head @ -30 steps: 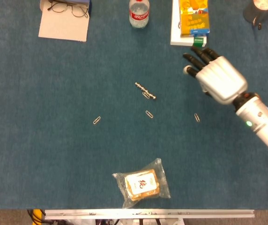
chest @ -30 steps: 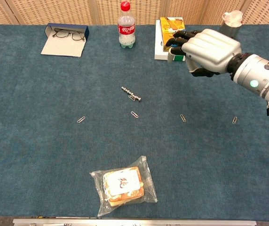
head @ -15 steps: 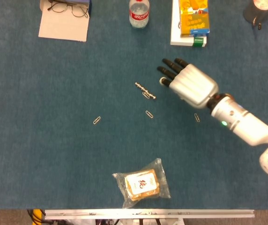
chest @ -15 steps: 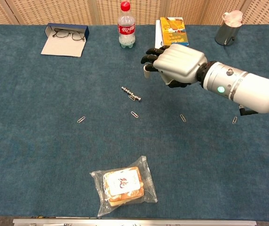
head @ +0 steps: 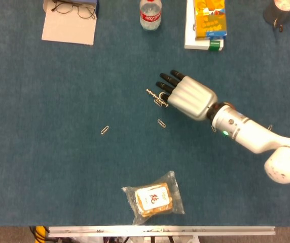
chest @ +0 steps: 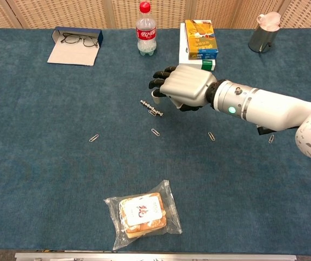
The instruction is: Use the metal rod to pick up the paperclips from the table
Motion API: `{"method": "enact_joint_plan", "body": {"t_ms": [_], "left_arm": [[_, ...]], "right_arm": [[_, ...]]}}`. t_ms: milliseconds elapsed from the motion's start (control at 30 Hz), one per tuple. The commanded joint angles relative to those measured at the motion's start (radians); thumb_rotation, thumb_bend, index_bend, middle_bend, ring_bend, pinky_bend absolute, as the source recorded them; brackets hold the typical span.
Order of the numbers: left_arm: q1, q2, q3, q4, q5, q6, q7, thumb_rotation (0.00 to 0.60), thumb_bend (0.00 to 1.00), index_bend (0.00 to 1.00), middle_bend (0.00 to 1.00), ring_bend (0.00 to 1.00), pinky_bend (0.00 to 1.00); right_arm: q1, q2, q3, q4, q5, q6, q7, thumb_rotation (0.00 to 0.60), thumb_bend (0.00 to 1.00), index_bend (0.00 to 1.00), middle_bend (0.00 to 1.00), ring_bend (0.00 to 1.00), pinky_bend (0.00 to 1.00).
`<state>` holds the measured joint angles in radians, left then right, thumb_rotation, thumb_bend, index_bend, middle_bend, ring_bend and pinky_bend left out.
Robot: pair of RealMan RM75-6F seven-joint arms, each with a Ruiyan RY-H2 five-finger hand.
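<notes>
Here, right robot hand (head: 185,96) above metal rod (head: 156,96), red-labelled bottle (head: 150,13)

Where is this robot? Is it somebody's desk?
Probably a test table made to look like a desk. Blue cloth covers it, with glasses, a soda bottle, a snack bag and paperclips scattered about.

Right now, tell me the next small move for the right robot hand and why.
Probably lower the right robot hand onto the metal rod and close on it. The hand hovers just beside the rod with its fingers spread, holding nothing, and the rod lies on the table with a paperclip against it.
</notes>
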<state>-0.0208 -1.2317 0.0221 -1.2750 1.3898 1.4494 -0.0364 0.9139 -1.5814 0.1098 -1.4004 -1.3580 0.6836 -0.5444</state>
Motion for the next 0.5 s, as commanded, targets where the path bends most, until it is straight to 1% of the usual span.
{"method": "enact_joint_plan", "body": {"t_ms": [33, 500], "left_arm": [[0.004, -0.004, -0.003, 0.008, -0.003, -0.004, -0.007, 0.600, 0.35, 0.25, 0.00, 0.00, 0.09], [0.021, -0.011, -0.010, 0.036, 0.005, -0.011, -0.036, 0.600, 0.35, 0.26, 0.00, 0.00, 0.09]], "right_arm": [[0.012, -0.015, -0.006, 0.016, -0.001, -0.009, 0.005, 0.600, 1.00, 0.33, 0.14, 0.03, 0.13], [0.048, -0.069, -0.033, 0.072, 0.006, -0.025, 0.013, 0.600, 1.00, 0.38, 0.14, 0.02, 0.12]]}}
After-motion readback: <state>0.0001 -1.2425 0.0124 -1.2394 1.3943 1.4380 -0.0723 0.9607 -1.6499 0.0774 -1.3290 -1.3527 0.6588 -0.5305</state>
